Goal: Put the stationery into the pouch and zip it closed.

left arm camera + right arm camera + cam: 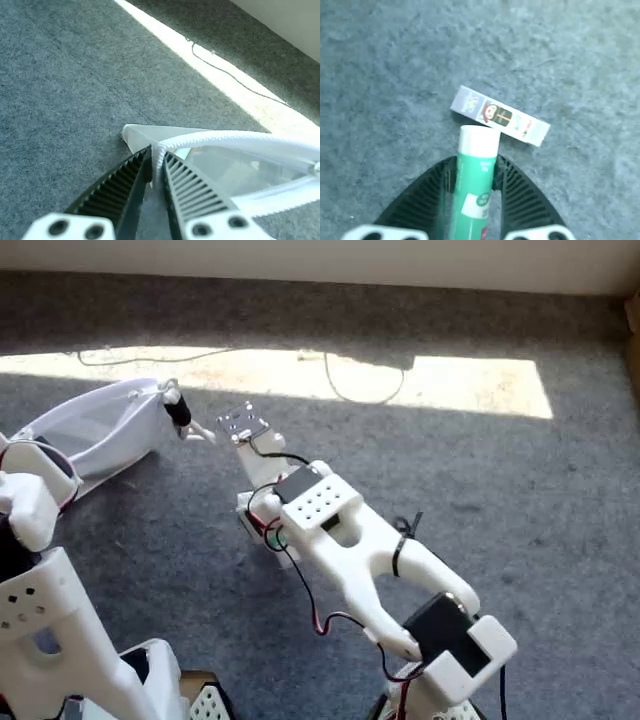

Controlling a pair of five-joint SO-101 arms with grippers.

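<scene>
Currently your right pincer (pixel 476 162) is pinching a glue stick (pixel 472 200) by its round green barrel. The ribbed black fingers (pixel 440 190) are pressed against either side, and the white cap pokes out past their tips. Just beyond the cap, perhaps touching it though this angle leaves that unsure, lies an eraser (pixel 500 119). It is a flat rectangular block in a printed sleeve, resting on the grey, fuzzy desk (pixel 390 70).

Your left pincer (pixel 157 160) is pressed together on the pouch (pixel 225 170), nipping the white woven zip tape at its pointed corner. The pouch walls are clear, glossy plastic edged in that white tape, and the two zip tapes stand apart. From above, you see the pouch (pixel 95 430) lying at the far left of the desk, its pull end close beside the right arm in the middle. A small dark thing (pixel 178 410) sits at the pouch's end, and you cannot tell what it is. A thin cable (pixel 345 395) loops across the sunlit band behind.
</scene>
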